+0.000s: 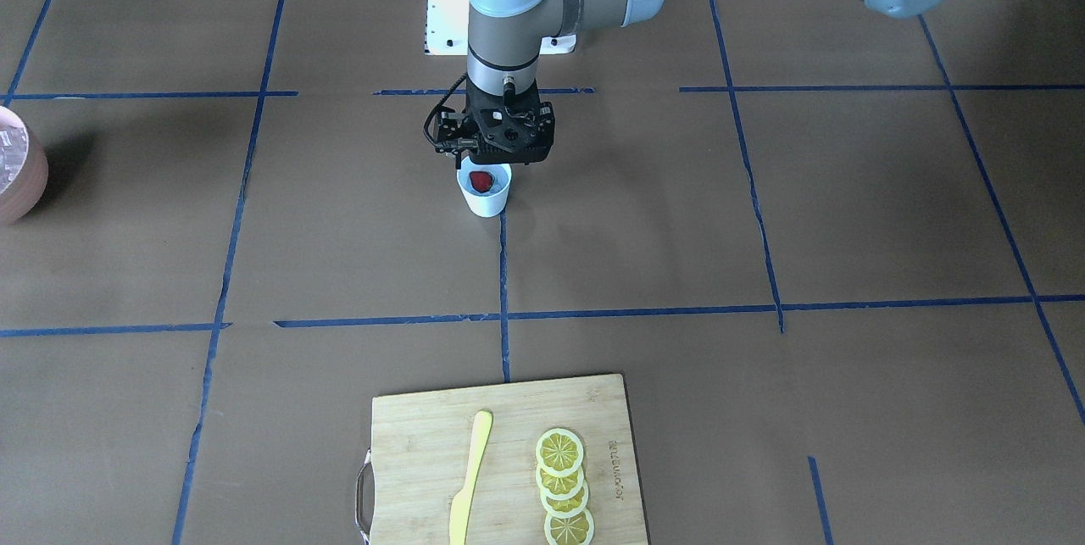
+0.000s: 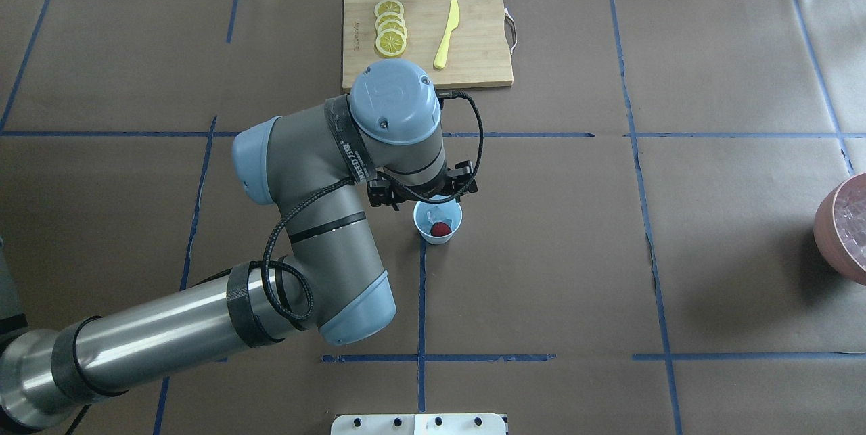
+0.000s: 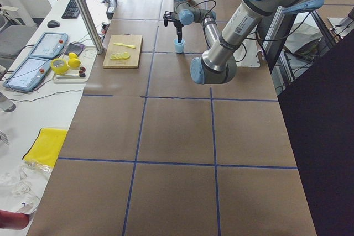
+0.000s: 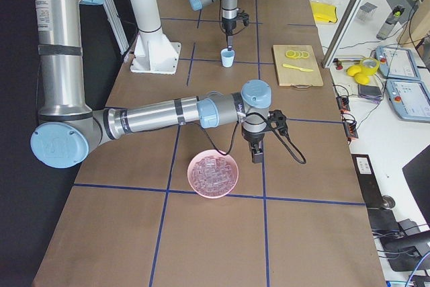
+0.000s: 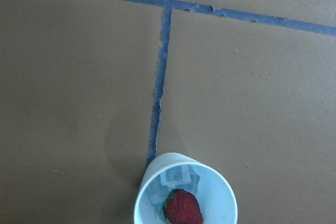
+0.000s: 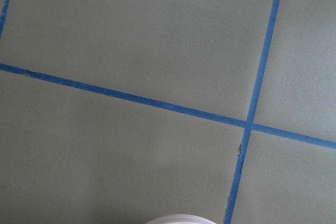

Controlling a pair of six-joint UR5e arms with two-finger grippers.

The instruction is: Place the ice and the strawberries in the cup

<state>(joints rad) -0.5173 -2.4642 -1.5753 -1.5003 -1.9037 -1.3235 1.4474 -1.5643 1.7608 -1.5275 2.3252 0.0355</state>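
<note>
The brown table (image 1: 763, 231), gridded with blue tape, lies under both pincers. The left gripper (image 1: 492, 157) points straight down at mid-table. Its fingers are hidden behind its own black body and the wrist, so I cannot tell how wide it stands or whether it has hold of anything. Well beyond it, away from the robot's base, lies a wooden cutting board (image 1: 424, 443). On the board are a yellow knife (image 1: 470, 477) and a row of overlapping lemon slices (image 1: 561, 486).

The right gripper (image 4: 256, 156) hangs just beside a pink bowl (image 4: 213, 195) heaped with loose ice (image 4: 212, 173). It shows only from the side, and I cannot tell its opening either.

Directly beneath the left gripper stands the cup (image 1: 484, 193), upright. Inside it is the strawberry (image 5: 181, 208), resting against a few ice cubes (image 5: 176, 178) — both well down within the cup's walls.
</note>
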